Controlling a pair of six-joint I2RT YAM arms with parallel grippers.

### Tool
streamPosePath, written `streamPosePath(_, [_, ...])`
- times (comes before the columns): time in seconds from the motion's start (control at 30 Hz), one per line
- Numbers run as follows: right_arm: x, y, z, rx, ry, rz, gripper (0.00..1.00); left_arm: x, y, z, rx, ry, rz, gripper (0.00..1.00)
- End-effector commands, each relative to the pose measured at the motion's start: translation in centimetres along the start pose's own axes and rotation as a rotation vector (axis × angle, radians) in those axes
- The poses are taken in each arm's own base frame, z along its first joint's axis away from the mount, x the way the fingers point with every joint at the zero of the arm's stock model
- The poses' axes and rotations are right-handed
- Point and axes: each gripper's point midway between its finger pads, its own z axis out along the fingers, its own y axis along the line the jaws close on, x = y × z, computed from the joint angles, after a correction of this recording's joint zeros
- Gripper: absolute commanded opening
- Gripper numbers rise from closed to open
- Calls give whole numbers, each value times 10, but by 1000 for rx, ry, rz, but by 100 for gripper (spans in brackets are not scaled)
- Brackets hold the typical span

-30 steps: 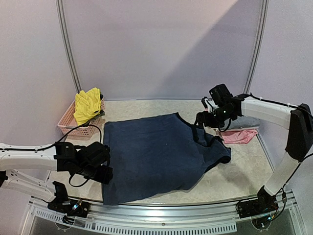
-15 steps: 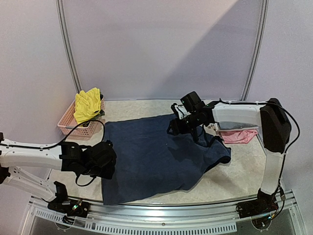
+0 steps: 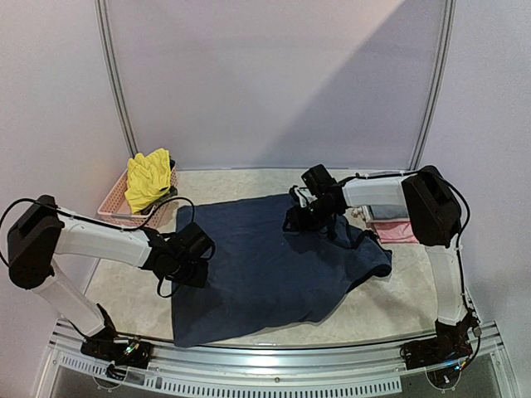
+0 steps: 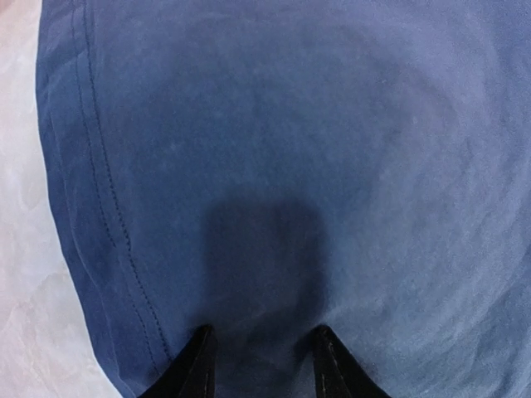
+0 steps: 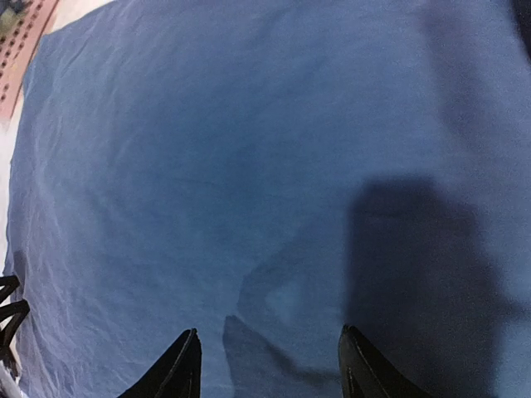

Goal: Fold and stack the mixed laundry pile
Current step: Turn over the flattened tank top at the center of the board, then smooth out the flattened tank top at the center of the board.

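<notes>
Navy cloth takes up the middle of the counter (image 3: pixel 406 303): the top (image 3: pixel 265 261) lies spread flat, starting just beside the basket (image 3: pixel 116 211) and reaching well away from it. Its long axis runs straight out from the basket, with the stitched hem on the basket side and the armholes and neck at the far end.

Now the arms, spaced along that line. The left fingers (image 3: pixel 192 257) are low over the cloth just inside the hem, the end nearest the basket. They stand partly open with nothing pinched between them, only flat fabric underneath. The right fingers (image 3: pixel 300 217) are low over the middle of the top, short of the neck. They too are parted with flat cloth below and nothing in their grip.

So each arm has its own place, and my guess is that a fold along or across that axis starts from these two spots. Each would need to close on the cloth first.

A yellow garment (image 3: pixel 148 178) hangs over the basket rim, and a pink piece (image 3: pixel 398 235) lies past the top's far end, well apart from the basket.
</notes>
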Motion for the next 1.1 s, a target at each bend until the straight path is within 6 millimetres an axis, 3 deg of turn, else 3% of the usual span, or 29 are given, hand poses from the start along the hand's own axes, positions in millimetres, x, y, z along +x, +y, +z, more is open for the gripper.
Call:
streamPosePath(0.0, [9, -20, 13, 11, 44, 53, 57, -5, 12, 17, -21, 27, 2, 41])
streamPosePath(0.17, [12, -32, 14, 31, 50, 83, 57, -5, 38, 40, -72, 95, -36, 41])
streamPosePath(0.37, [7, -23, 12, -12, 42, 82, 57, -16, 69, 54, -122, 117, -101, 40])
streamPosePath(0.63, [-9, 2, 5, -37, 32, 20, 58, -19, 81, 44, -162, 75, -151, 39])
streamPosePath(0.83, [-32, 28, -38, 1, -30, -68, 63, -22, 77, 24, -148, 21, -149, 41])
streamPosePath(0.93, [-31, 30, -64, 60, -45, -117, 66, -24, 75, 10, -160, -11, -138, 45])
streamPosePath(1.07, [-8, 13, -92, 163, -32, -171, 69, -29, 79, -10, -157, -71, -150, 49])
